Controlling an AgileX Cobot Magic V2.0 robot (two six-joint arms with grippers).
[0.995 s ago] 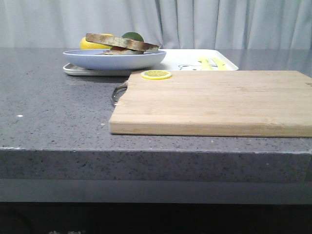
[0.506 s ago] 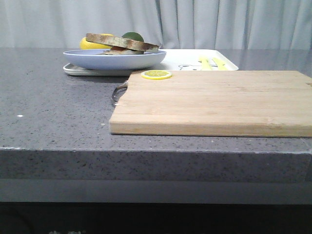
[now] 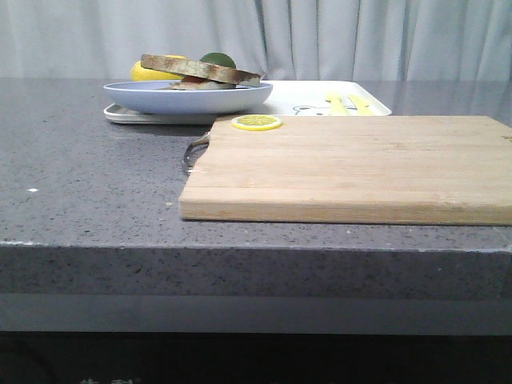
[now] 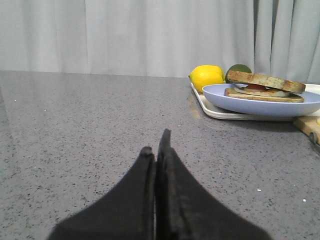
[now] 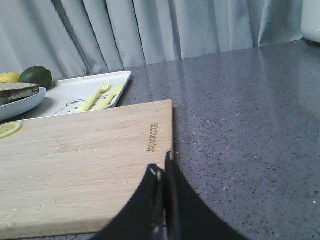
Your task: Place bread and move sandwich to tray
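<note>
The sandwich [image 3: 200, 70] lies on the round pale blue plate [image 3: 188, 97], which stands on the left end of the white tray [image 3: 320, 100] at the back of the table. A brown-crusted bread slice tops it; the sandwich also shows in the left wrist view [image 4: 265, 85] and partly in the right wrist view [image 5: 17, 91]. No separate bread slice is in view. My left gripper [image 4: 156, 142] is shut and empty, low over the grey table, well apart from the plate [image 4: 260, 102]. My right gripper [image 5: 163, 167] is shut and empty over the cutting board's corner. Neither gripper shows in the front view.
A wooden cutting board [image 3: 352, 164] lies in front of the tray, with a lemon slice [image 3: 256, 122] at its far left corner. A lemon [image 4: 206, 77] and a lime [image 4: 239, 70] sit on the tray behind the plate. Yellow cutlery [image 5: 102, 96] lies on the tray's right part.
</note>
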